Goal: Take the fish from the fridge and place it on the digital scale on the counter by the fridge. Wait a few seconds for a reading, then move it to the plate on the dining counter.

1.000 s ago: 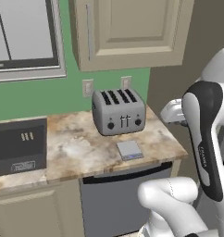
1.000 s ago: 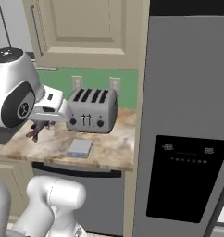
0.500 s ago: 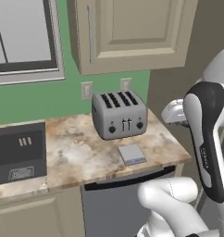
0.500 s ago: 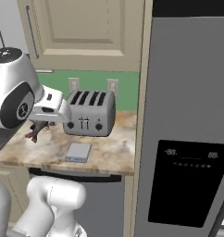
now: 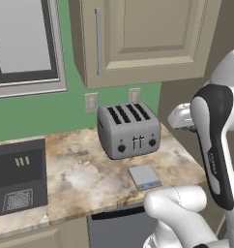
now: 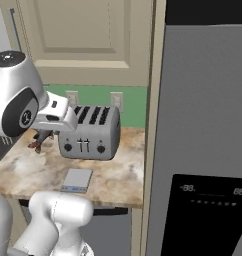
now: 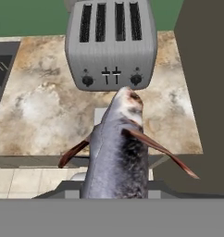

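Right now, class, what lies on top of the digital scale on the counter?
Nothing rests on the digital scale: both base views show its pad bare. In the hand view, the fish held in the gripper covers most of it.

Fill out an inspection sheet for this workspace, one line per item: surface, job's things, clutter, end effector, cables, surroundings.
Surface: mottled beige-brown counter, bare around the scale.
Job's things: fish held in the air, nose toward the toaster; digital scale lies flat near the counter's front edge with nothing on it; fridge door closed.
Clutter: silver four-slot toaster behind the scale.
End effector: shut on the fish, raised above the counter and short of the scale.
Cables: nothing seen.
Surroundings: beige wall cabinets, green wall with two outlets, dark sink at the left.
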Controlling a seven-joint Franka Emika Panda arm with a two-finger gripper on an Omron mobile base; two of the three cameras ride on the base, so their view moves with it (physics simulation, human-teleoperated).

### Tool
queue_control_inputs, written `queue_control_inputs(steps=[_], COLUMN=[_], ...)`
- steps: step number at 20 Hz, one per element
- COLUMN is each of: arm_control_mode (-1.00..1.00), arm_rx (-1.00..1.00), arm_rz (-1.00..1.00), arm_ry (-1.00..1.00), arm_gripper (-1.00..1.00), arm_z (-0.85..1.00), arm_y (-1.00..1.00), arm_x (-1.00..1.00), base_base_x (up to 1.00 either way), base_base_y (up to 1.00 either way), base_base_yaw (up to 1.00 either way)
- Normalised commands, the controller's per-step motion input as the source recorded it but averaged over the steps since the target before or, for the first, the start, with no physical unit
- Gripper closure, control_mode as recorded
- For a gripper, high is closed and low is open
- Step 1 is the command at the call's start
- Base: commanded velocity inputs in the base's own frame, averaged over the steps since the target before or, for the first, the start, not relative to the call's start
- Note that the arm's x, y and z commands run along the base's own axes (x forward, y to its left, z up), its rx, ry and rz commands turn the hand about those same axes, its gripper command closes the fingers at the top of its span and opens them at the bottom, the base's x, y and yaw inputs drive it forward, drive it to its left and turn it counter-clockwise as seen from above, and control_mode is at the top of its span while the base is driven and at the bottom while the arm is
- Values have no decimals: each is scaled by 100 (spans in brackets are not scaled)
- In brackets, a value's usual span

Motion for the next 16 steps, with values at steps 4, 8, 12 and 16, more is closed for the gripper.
queue_control_inputs(steps=[4, 8, 12, 16], arm_control_mode=[100, 100, 100, -100], arm_rx=[0, 0, 0, 0], arm_rz=[0, 0, 0, 0], arm_ry=[0, 0, 0, 7], arm_gripper=[100, 100, 100, 100], arm_z=[0, 0, 0, -1], arm_y=[0, 0, 0, 0], arm_x=[0, 0, 0, 2], base_base_x=[0, 0, 0, 0], base_base_y=[0, 0, 0, 0], base_base_yaw=[0, 0, 0, 0])
